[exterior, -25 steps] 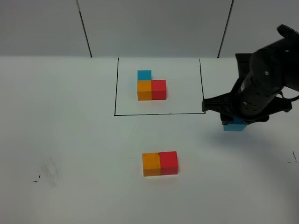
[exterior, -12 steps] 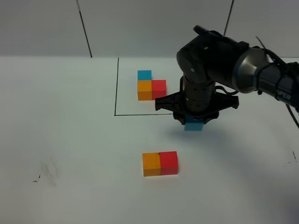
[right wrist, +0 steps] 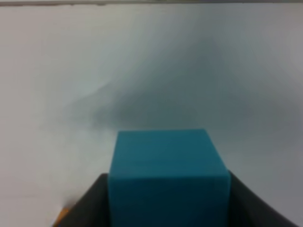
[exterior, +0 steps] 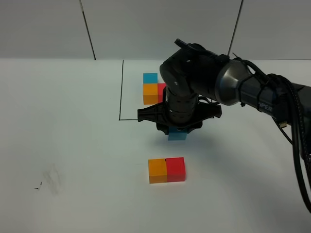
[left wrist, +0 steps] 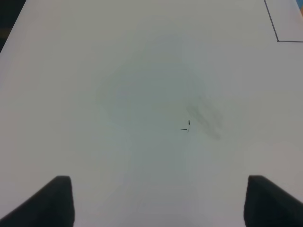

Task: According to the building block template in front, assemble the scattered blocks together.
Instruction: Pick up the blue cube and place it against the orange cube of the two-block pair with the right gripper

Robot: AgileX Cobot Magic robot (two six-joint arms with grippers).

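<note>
Carrying the blue cube [exterior: 177, 135] pinched in its jaws, the right gripper [exterior: 177, 132] hangs above the worktop [exterior: 73, 145], between the framed template [exterior: 157, 89] and the orange cube [exterior: 157, 171] and red cube [exterior: 175, 169], which sit touching side by side. By the look of it, only the blue one is left to place, behind the orange. Open worktop surrounds the pair. The left gripper [left wrist: 156, 201], jaws spread, holds nothing.

The blue cube [right wrist: 168, 182] clamped between the right gripper's [exterior: 177, 130] jaws looks matt and smooth, like painted wood or foam. The jaws are dull black plastic. The orange cube [exterior: 157, 171] and red cube [exterior: 175, 169] below them look equally matt. The table [exterior: 73, 145] is smooth matt white, faintly smudged.
</note>
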